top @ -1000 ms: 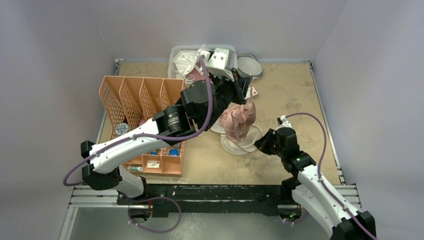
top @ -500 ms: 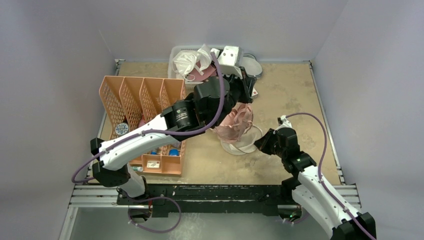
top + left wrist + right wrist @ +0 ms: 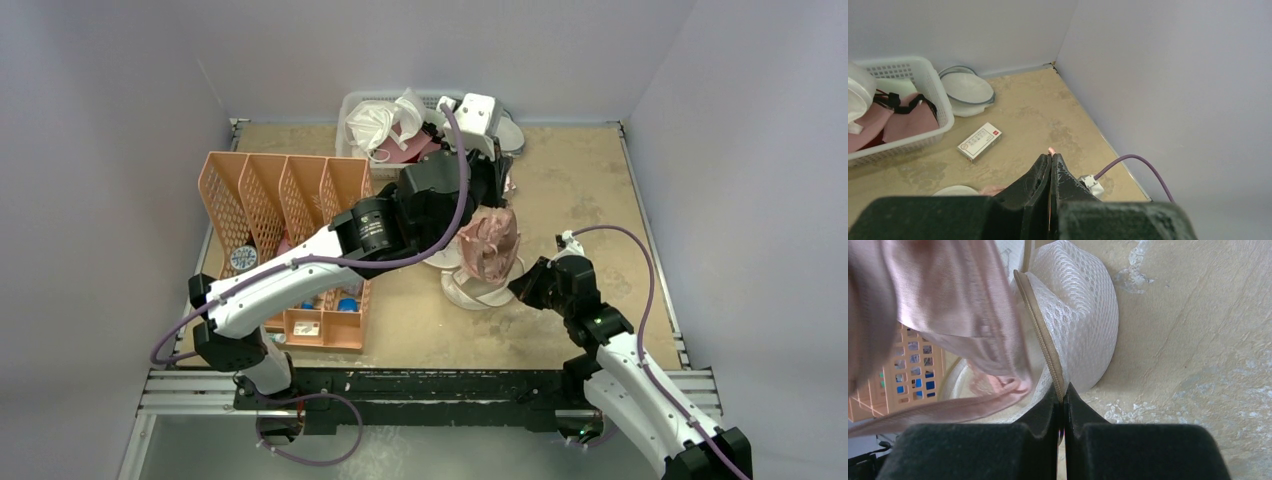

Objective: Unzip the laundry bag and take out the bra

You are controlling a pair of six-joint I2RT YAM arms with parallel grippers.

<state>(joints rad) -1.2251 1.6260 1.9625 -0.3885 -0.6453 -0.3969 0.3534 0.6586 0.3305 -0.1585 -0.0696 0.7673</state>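
The laundry bag [image 3: 468, 291] lies open at the table's middle, its white mesh dome [image 3: 1083, 325] and tan zip rim close in the right wrist view. My right gripper [image 3: 517, 288] is shut on that zip rim [image 3: 1062, 390] at the bag's right side. My left gripper [image 3: 496, 203] is shut on the pale pink bra [image 3: 490, 246], which hangs bunched above the open bag. In the left wrist view a pink scrap shows at the shut gripper's tips [image 3: 1050, 156]. The bra's cup and strap [image 3: 948, 305] hang over the bag's mouth, the lower end hanging free.
A white basket [image 3: 352, 108] with white and rose clothes stands at the back. Blue-rimmed flat mesh bags and a small white box [image 3: 979, 142] lie right of it. An orange file organiser [image 3: 290, 220] fills the left. Walls close in on three sides.
My left arm has moved only a little, holding the bra over the bag. My right gripper has stayed on the zip rim.
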